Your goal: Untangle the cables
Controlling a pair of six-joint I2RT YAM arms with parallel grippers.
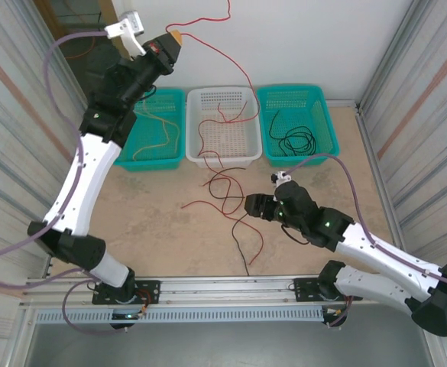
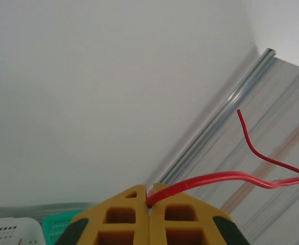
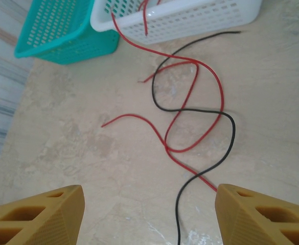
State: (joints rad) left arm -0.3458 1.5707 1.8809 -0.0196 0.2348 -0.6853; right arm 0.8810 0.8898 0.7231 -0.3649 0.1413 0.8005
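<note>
The left gripper (image 1: 176, 36) is raised high above the table's far left corner. Its ribbed yellow fingertips (image 2: 164, 201) are pressed together, pinching a thin glossy red cable (image 1: 215, 53) at their tips. One short end of it curls up against the white back wall, and the long run slopes down into the white basket (image 1: 223, 159).

Three perforated plastic baskets stand side by side along the far edge of the table (image 1: 147, 206), whose top is beige and marbled like stone. The left teal basket (image 1: 150, 162) holds a loose yellow cable (image 1: 153, 134). The white basket in the middle holds red strands, some of which spill over its front wall. The right teal basket (image 1: 292, 103) holds a coiled black cable (image 1: 296, 141).

Near the middle of the table, in front of the white basket, red loops (image 3: 222, 102) lie in open curves. They are crossed several times by a loose black cable (image 3: 233, 133) that snakes toward the near edge. Whether the loops belong to the pinched wire cannot be told.

The right gripper (image 1: 250, 205) hangs low, right of the tangle and pointing at it. Its yellow wedge-shaped fingers (image 3: 256, 214) are spread wide and grip nothing, with the crossed wires on the table showing between them.
</note>
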